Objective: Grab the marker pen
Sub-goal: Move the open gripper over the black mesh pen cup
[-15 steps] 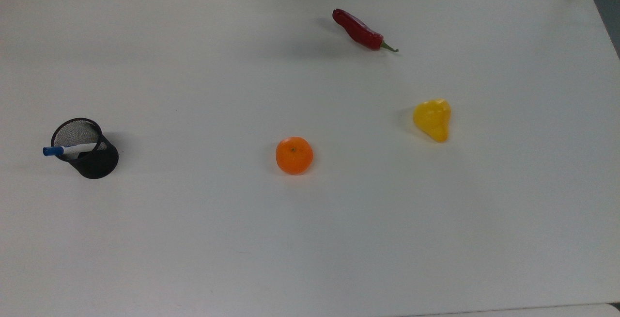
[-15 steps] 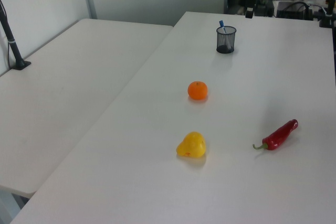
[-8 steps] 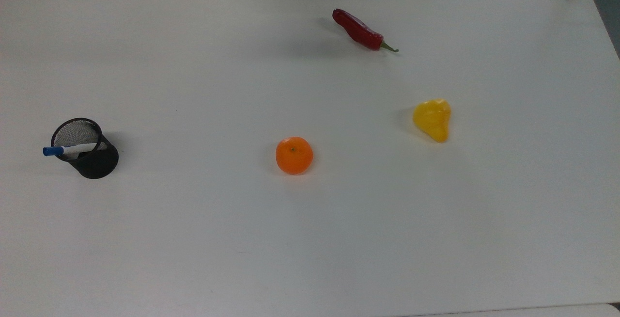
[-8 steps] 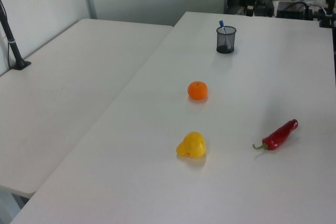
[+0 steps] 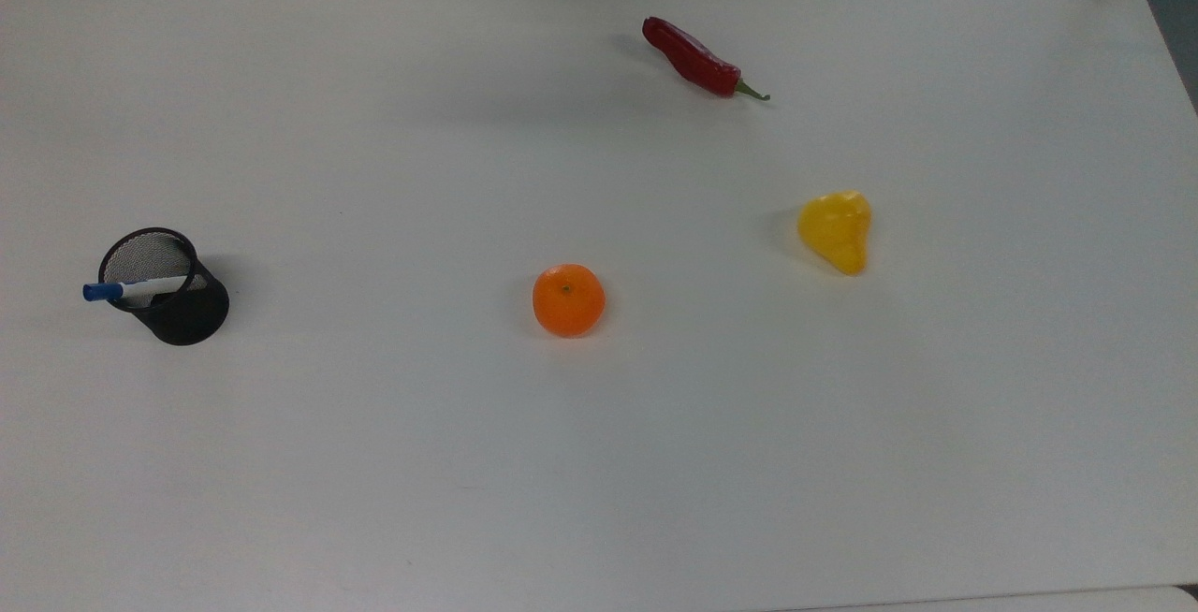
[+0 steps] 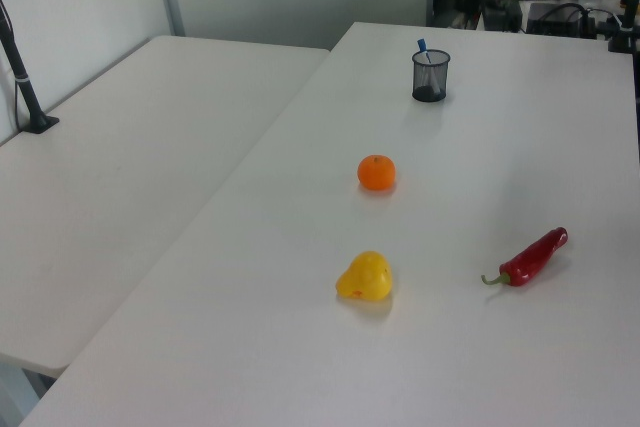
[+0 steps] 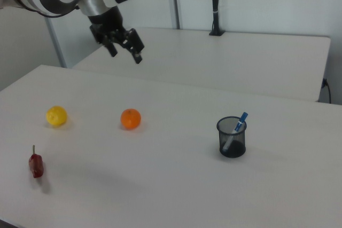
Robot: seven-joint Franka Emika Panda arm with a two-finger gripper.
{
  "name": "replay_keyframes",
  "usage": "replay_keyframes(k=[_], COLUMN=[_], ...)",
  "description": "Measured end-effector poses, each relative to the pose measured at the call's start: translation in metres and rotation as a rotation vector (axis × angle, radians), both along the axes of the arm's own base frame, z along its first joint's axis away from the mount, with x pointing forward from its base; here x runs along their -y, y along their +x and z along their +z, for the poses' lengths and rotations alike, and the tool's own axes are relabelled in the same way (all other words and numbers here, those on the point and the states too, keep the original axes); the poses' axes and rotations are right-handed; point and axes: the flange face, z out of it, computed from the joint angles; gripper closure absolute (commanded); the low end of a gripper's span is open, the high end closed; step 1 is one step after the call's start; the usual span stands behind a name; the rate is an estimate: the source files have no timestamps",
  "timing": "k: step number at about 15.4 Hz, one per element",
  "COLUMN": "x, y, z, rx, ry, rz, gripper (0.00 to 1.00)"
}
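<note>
Marker pen (image 7: 236, 127) stands slanted in a black mesh cup (image 7: 232, 137) on the white table (image 7: 160, 180), well apart from the tool (image 7: 125, 53) — which hangs high above the table, fingers spread and holding nothing. Open table lies between them; an orange (image 7: 130, 118) sits nearer the tool. White barrel, blue cap poking over the rim.

Blue-capped marker pen (image 5: 131, 290) (tilted) in mesh cup (image 5: 182, 314)

Bench (image 5: 655, 462) was smooth, matt white laminate, pen cup (image 5: 178, 298) was black wire mesh, marker pen (image 5: 131, 290) was smooth plastic, chilli (image 5: 691, 58) was glossy red.
</note>
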Motion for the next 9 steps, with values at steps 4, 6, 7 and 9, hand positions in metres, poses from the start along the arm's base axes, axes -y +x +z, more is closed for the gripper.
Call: replay_keyframes(k=[4, 6, 7, 9], x=[0.055, 0.079, 0.092, 0.111], y=[0.016, 0.026, 0.031, 0.040], z=[0.000, -0.010, -0.017, -0.031], rx=[0.138, 0.186, 0.204, 0.230], ry=[-0.017, -0.030, -0.039, -0.054], rz=[-0.097, -0.137, -0.157, -0.186], gripper=[0.00, 0.06, 0.11, 0.16])
